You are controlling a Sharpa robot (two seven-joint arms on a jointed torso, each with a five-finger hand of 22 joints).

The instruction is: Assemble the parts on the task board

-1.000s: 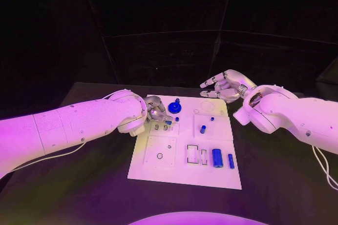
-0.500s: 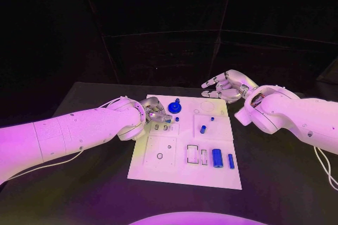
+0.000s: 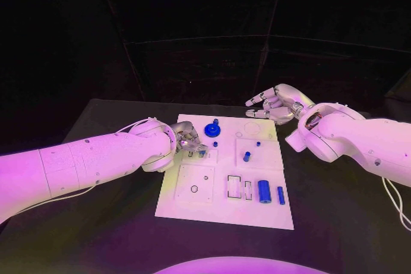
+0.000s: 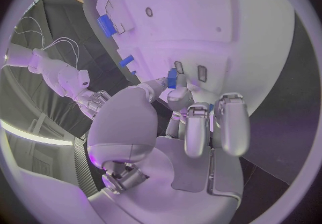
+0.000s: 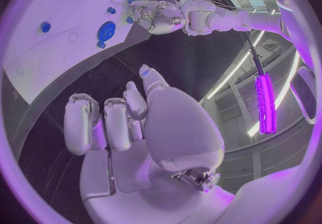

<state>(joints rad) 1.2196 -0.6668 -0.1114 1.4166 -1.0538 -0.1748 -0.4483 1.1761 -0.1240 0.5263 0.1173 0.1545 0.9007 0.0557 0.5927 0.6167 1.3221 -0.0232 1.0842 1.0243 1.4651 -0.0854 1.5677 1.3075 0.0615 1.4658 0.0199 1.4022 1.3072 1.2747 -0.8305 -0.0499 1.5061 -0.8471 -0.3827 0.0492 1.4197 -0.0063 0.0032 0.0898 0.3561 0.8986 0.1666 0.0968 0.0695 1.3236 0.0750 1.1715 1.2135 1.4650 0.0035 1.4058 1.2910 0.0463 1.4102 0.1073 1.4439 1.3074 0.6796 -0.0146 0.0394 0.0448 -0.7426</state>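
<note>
The white task board lies in the middle of the black table. My left hand hovers over its far left part and pinches a small blue part between thumb and a finger, just above two small slots in the board. My right hand hangs off the board's far right corner with fingers apart and nothing in it; its palm faces the board. A blue round knob stands near the far edge.
More blue parts sit on the board: a peg, a thick cylinder and a thin bar beside rectangular slots. Bare black table surrounds the board.
My left hand has come a little lower and nearer, toward the two small slots, still with the blue part. The right hand has barely shifted.
</note>
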